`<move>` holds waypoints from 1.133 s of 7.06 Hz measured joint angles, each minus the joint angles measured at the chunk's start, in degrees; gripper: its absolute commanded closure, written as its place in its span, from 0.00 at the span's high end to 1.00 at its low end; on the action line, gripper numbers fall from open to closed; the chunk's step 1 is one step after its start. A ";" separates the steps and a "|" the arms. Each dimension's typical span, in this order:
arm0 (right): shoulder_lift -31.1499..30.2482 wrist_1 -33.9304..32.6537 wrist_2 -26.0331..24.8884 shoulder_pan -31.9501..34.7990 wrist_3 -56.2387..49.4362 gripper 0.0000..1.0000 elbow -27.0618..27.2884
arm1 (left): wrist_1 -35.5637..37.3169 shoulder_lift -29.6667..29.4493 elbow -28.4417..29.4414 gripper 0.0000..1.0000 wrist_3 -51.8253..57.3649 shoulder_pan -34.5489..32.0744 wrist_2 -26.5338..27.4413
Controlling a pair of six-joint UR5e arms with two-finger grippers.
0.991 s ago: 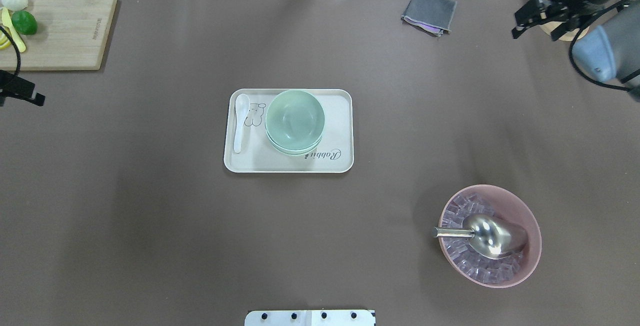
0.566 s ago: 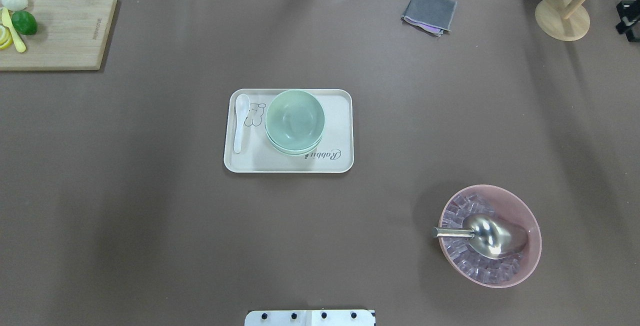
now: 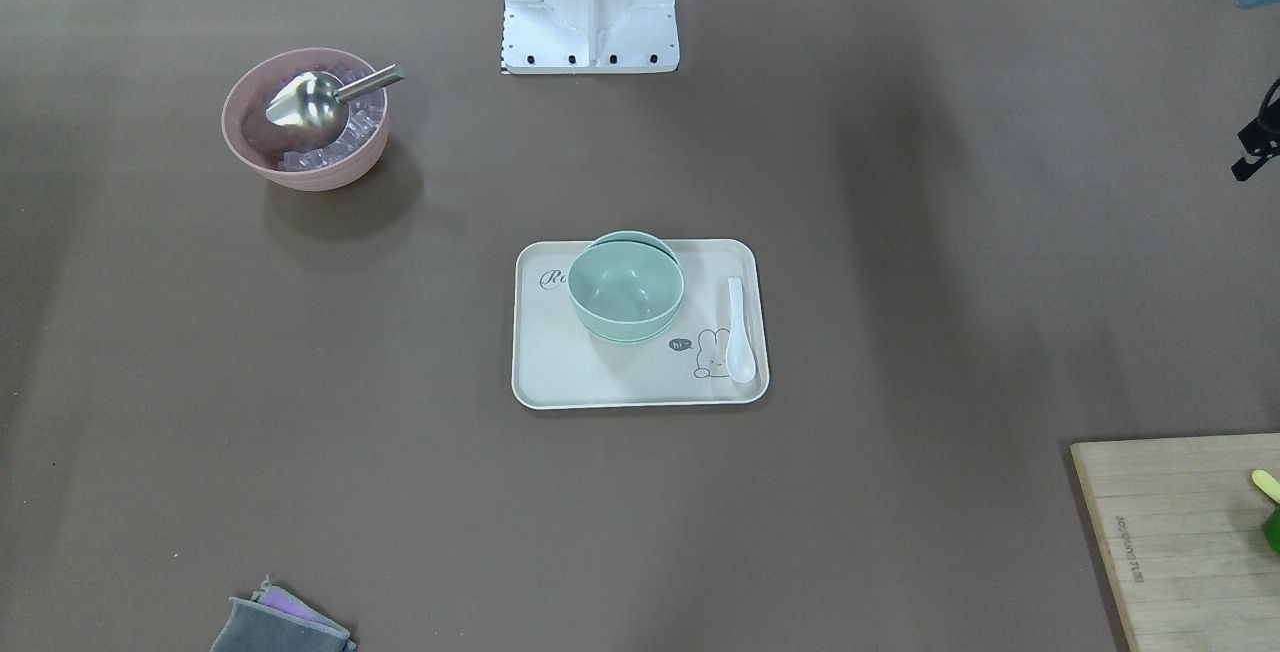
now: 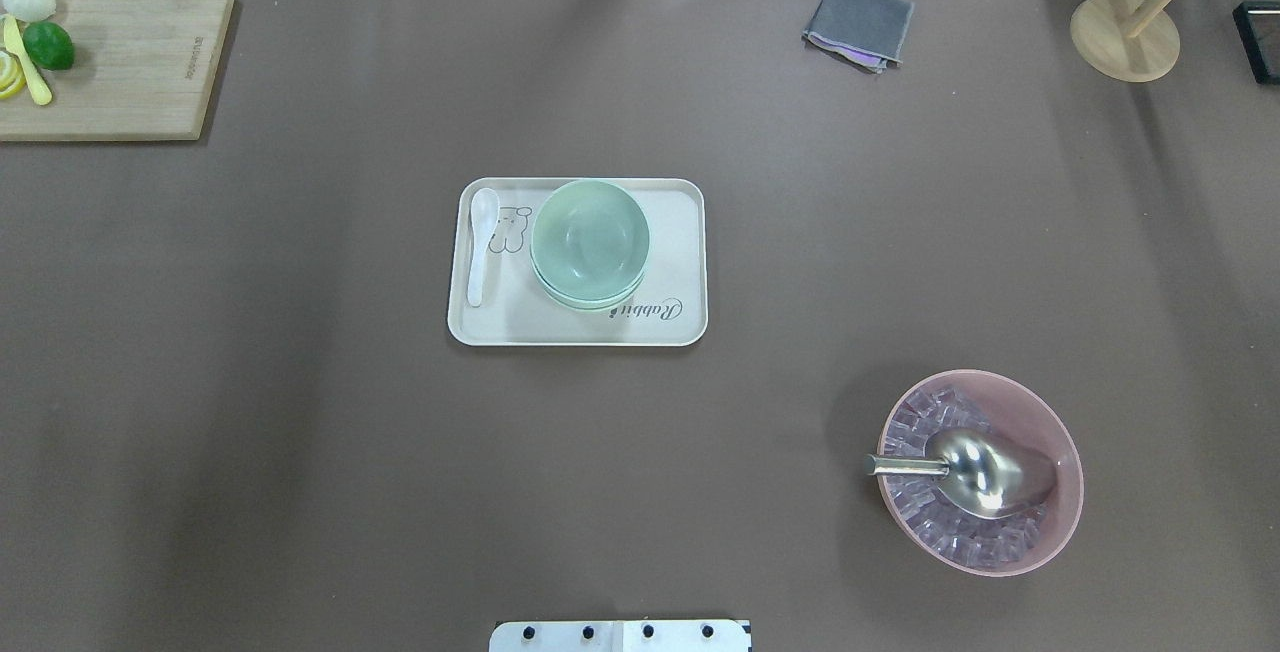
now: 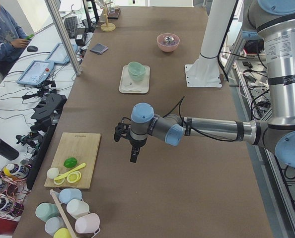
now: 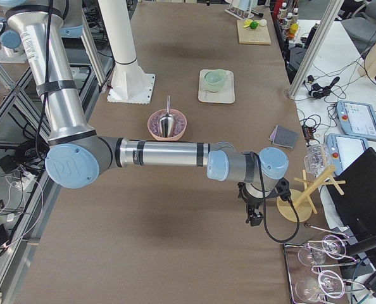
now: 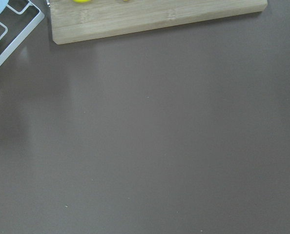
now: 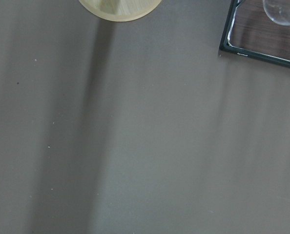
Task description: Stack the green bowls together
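The pale mint-green bowls (image 4: 590,237) sit nested in one stack on a beige tray (image 4: 560,327) at mid-table; they also show in the front view (image 3: 626,284) and both side views (image 5: 136,71) (image 6: 215,80). My left gripper (image 5: 133,156) hangs above the bare table near the cutting board, far from the stack. My right gripper (image 6: 254,219) hangs over the table near the wooden stand, also far from the stack. Neither gripper's fingers show in the wrist views, so I cannot tell whether they are open or shut.
A white spoon (image 4: 481,242) lies on the tray beside the bowls. A pink bowl (image 4: 1068,472) of ice with a metal scoop stands at front right. A cutting board (image 4: 130,62) with lime pieces, a grey cloth (image 4: 860,22) and a wooden stand (image 4: 1122,40) line the far edge.
Both arms have drawn out of the overhead view, the left gripper off the left edge, the right off the top right. The bowl stack has not moved.
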 measured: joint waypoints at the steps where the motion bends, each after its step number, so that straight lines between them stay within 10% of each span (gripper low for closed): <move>1: 0.31 0.00 -0.09 0.00 0.01 1.00 -0.04 | 0.62 -0.90 1.36 0.98 0.79 -2.60 -3.28; 8: 2.06 -0.15 0.01 -0.35 0.91 1.00 0.00 | 1.71 -1.59 2.03 0.98 7.36 -5.44 -5.65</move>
